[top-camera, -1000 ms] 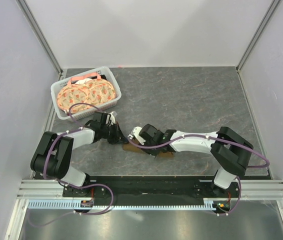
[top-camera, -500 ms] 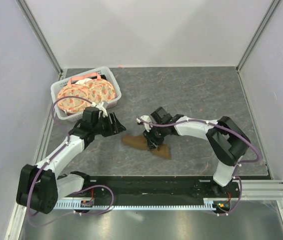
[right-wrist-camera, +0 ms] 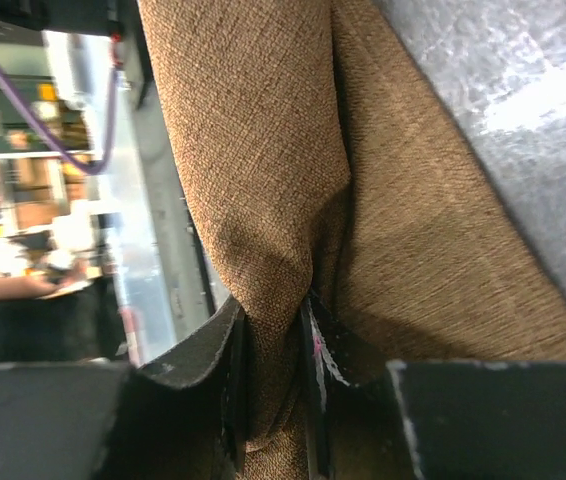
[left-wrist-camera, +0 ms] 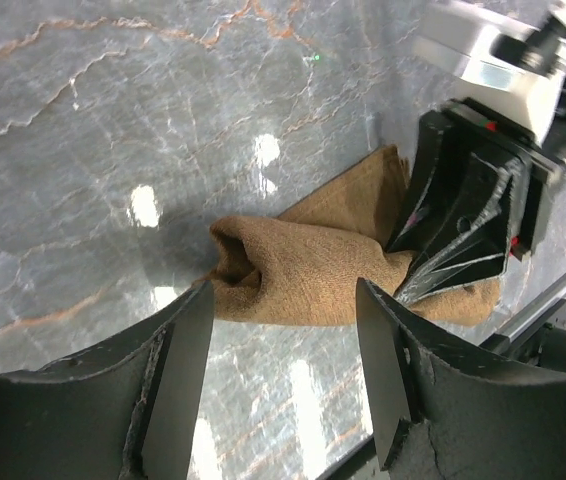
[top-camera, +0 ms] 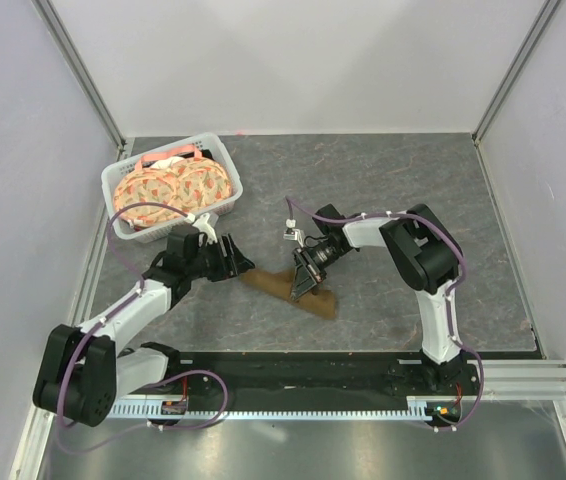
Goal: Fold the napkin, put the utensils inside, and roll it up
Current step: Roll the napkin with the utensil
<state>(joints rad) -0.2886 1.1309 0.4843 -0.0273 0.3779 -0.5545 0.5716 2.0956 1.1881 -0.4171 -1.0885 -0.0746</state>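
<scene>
- Napkin (top-camera: 285,290): one, on the desk (top-camera: 393,180) between the two arms, slightly nearer the bases than desk centre. It is no longer flat. It lies as a loose folded bundle.
- Long axis, top view: runs roughly from 10 o'clock to 4 o'clock. In the left wrist view the napkin (left-wrist-camera: 303,270) shows a rolled, open fold at the end nearest the left jaws.
- Right jaws: closed on cloth. The right wrist view shows a ridge of napkin (right-wrist-camera: 263,150) pinched between the two fingers (right-wrist-camera: 231,365). In the top view the grip sits near the middle of the bundle, and the arm reaches in from about 2 o'clock.
- Left jaws: spread wide and holding nothing, with bare desk and napkin visible between the fingers (left-wrist-camera: 178,385). They do not touch the cloth.
- Key relation: from the left jaws the napkin lies toward 4 o'clock, just beside them, with its free 10 o'clock end closest. The left jaws are the nearer free pair, looking almost along the long axis.
- Judgement: you would need to close on that near end without tugging against the right-hand pinch.
- Utensils: none visible in any view. You cannot tell whether one is wrapped inside the cloth.
- Judgement: confirm this before rolling tighter.
- Other items: one white basket (top-camera: 225,165) at the far left of the desk, well apart from the napkin. It holds soft orange-patterned fabric (top-camera: 148,197). The number of pieces is unclear.
</scene>
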